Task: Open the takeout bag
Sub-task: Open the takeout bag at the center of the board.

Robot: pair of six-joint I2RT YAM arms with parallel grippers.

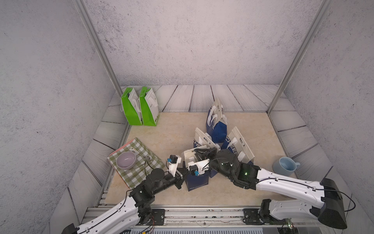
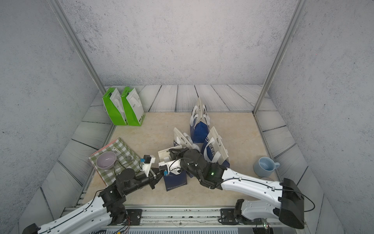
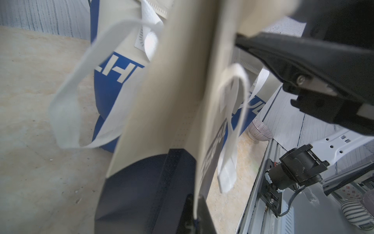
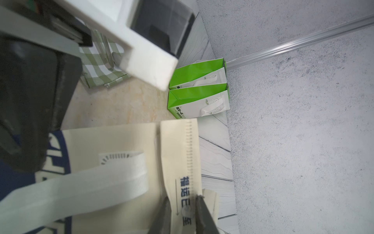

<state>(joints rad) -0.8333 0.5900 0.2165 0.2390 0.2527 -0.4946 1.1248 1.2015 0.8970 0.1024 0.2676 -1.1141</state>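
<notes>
The takeout bag point(image 1: 198, 181), navy below and cream on top, stands upright a little in from the middle of the table's point(image 1: 172, 133) front edge. The left gripper point(image 1: 183, 172) is pressed in at the bag's left side, jaws together on the edge of a cream panel, seen running down between them in the left wrist view point(image 3: 196, 208). The right gripper point(image 4: 183, 212) reaches over the bag's top, its fingers point(image 4: 203, 214) either side of the cream tear strip point(image 4: 178, 162); I cannot tell whether they really pinch it. Three blue bags point(image 1: 216, 129) crowd just behind. Two green bags point(image 1: 139, 107) stand at the far left corner, a lilac bowl point(image 1: 125, 160) sits on a checked cloth point(image 1: 141, 150) by the left edge, and a blue mug point(image 1: 285, 166) stands near the right edge.
</notes>
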